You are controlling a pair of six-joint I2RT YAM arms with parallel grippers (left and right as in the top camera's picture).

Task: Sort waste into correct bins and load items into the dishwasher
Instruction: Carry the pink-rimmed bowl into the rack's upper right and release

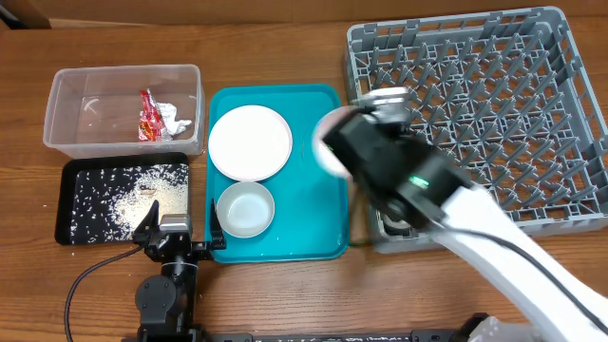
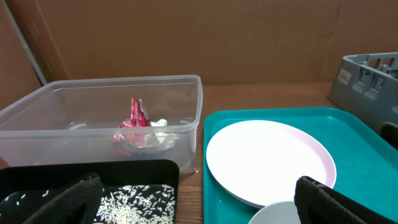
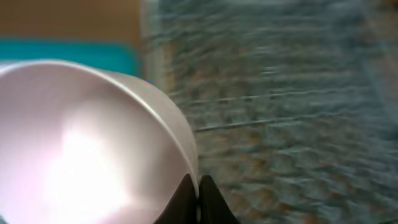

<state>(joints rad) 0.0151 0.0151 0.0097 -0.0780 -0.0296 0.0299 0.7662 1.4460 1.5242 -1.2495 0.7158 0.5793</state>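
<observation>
My right gripper is shut on the rim of a white bowl and holds it in the air between the teal tray and the grey dish rack; in the overhead view the bowl peeks out beside the arm. The rack behind it is blurred in the right wrist view. A white plate and a second white bowl sit on the teal tray. The clear tub holds the red-and-white wrapper and white tissue. The black tray holds rice. My left gripper is open and empty at the black tray's near edge.
The teal tray lies between the bins and the rack. A dark object sits at the rack's near-left corner, under the right arm. Brown cardboard walls stand behind the table in the left wrist view. Chopsticks and cup are out of view.
</observation>
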